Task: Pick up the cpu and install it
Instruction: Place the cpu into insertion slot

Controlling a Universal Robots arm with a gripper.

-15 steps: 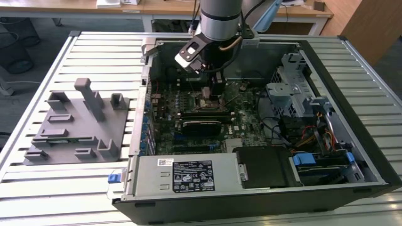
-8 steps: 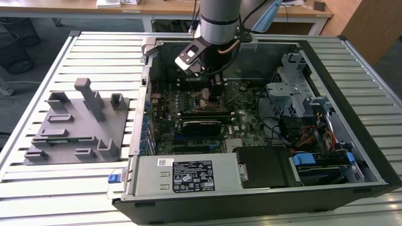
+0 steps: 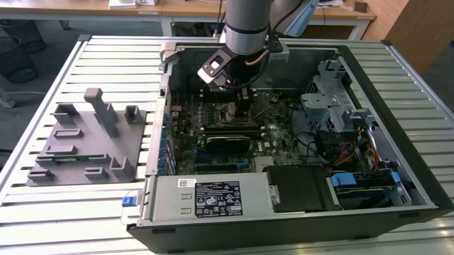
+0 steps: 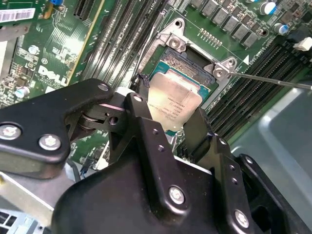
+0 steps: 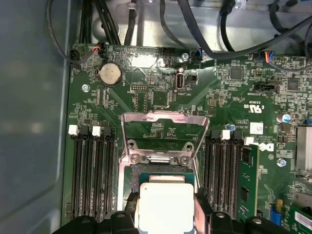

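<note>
Gripper [image 4: 169,113] pinches the cpu [image 5: 165,204] just over the socket [image 4: 190,63], where a tilted or offset seating could damage both.

The open black metal computer case [image 3: 417,159] lies on the slatted silver table [image 3: 64,218], with a grey plastic parts fixture [image 3: 71,154] at the exterior view's left of it. Inside, on the green motherboard [image 5: 161,102], the square silver-topped cpu [image 5: 165,204] sits over the metal-framed socket [image 5: 157,159] between the black gripper's [image 5: 165,212] fingers, with black memory slots [image 5: 92,170] flanking either side.
</note>
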